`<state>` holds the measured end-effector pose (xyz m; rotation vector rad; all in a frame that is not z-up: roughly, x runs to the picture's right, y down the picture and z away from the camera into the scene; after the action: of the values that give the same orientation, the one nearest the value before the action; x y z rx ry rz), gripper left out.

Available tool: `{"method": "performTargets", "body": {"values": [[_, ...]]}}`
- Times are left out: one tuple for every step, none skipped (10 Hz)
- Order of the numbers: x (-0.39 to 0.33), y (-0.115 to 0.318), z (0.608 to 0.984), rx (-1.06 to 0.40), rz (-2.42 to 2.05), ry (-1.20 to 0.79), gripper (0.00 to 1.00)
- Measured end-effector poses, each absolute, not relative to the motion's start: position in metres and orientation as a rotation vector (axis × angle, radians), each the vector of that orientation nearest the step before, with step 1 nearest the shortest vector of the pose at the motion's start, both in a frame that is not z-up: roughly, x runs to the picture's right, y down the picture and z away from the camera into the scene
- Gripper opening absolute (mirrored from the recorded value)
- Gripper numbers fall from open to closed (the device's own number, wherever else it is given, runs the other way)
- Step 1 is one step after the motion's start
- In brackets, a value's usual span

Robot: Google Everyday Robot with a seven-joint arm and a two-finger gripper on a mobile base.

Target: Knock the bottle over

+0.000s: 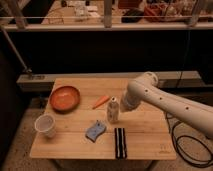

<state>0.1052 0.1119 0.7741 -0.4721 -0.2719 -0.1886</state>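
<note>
The bottle (113, 110) is small, slim and pale with a light cap. It stands upright near the middle of the wooden table (150, 135). My white arm reaches in from the right, and its gripper (122, 106) is right beside the bottle's right side, at about cap height. The arm's bulky wrist covers the gripper.
An orange bowl (65, 98) sits at the left. A translucent white cup (45, 125) stands at the front left. An orange carrot-like stick (100, 101) lies behind the bottle. A blue sponge (95, 130) and a black striped bar (120, 142) lie in front. Cables (182, 145) hang at the right.
</note>
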Motion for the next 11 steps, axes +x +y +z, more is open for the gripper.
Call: {"method": "performTargets", "body": {"values": [[0.096, 0.112, 0.774, -0.473, -0.197, -0.279, 0.03], [0.083, 0.111, 0.773, -0.472, -0.211, -0.290, 0.03], [0.075, 0.111, 0.773, -0.473, -0.222, -0.298, 0.03], [0.071, 0.111, 0.772, -0.474, -0.229, -0.302, 0.03], [0.066, 0.111, 0.771, -0.475, -0.240, -0.309, 0.03], [0.059, 0.109, 0.771, -0.477, -0.251, -0.316, 0.03], [0.052, 0.110, 0.771, -0.479, -0.260, -0.323, 0.03], [0.047, 0.109, 0.771, -0.477, -0.267, -0.327, 0.03], [0.043, 0.108, 0.771, -0.479, -0.275, -0.331, 0.03], [0.036, 0.107, 0.770, -0.482, -0.284, -0.337, 0.03], [0.029, 0.106, 0.769, -0.484, -0.296, -0.344, 0.03]]}}
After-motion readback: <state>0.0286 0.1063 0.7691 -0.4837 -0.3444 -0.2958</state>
